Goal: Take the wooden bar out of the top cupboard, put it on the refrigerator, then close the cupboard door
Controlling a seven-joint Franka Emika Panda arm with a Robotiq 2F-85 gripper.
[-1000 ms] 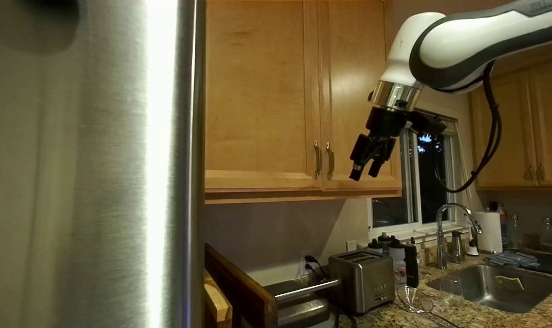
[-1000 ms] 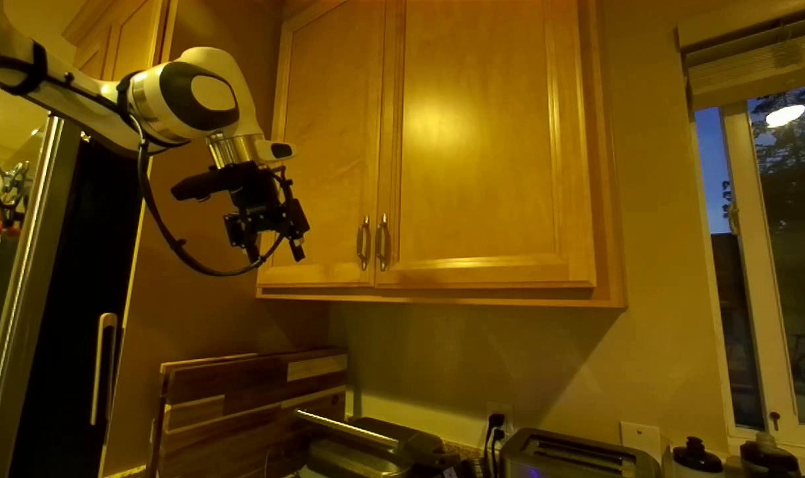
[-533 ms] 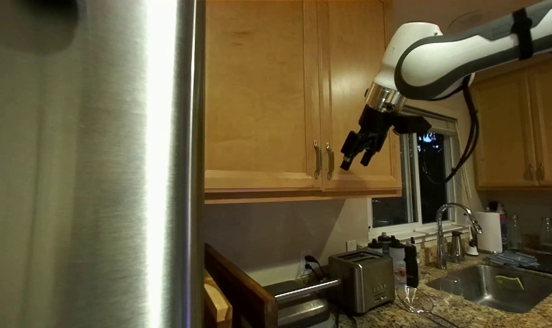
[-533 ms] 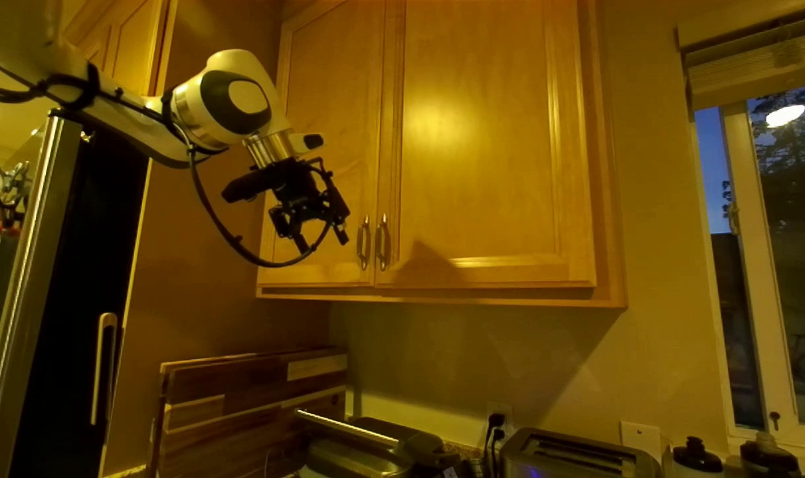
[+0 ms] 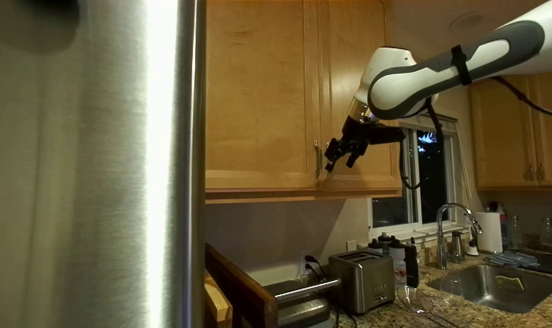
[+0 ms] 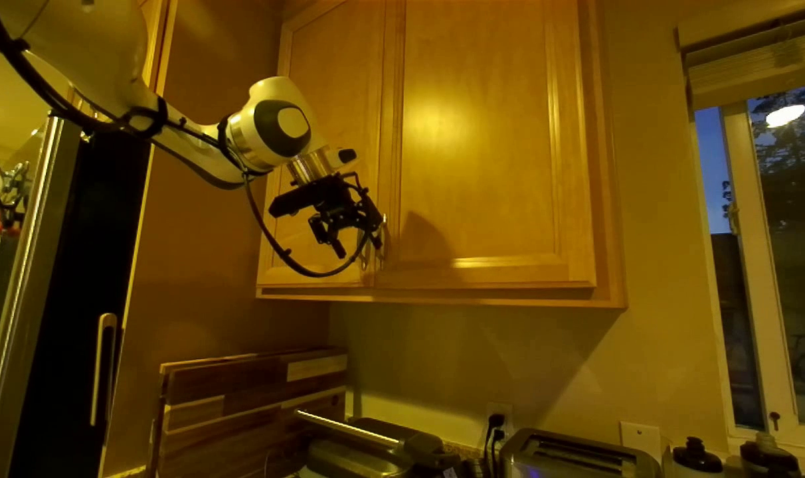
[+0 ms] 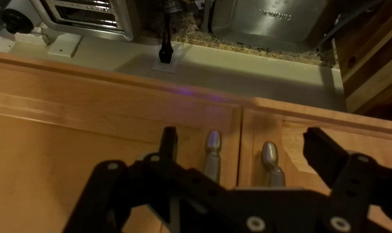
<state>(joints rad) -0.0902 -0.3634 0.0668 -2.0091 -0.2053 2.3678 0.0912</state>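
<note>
- Wooden bar: nowhere to be seen. Going by the task, it's probably inside the honey-coloured wooden top cupboard (image 6: 436,153), but no view confirms it.
- Step in hand looks like the very first bit: getting in there. Both tall, honey-coloured wooden panel doors (image 5: 260,93) sit closed in both exterior views.
- Jaws are spread wide with nothing gripped. In the wrist view, both slim silvery metal handles (image 7: 213,158) show between them; whether anything touches is hard to tell.
- Next move probably calls for shifting sideways to straddle just one handle, then clamping and pulling. Snagging both would likely fight itself.
- Big brushed stainless-steel refrigerator (image 5: 94,164), the drop-off spot, doesn't really matter until the bar is out.
</note>
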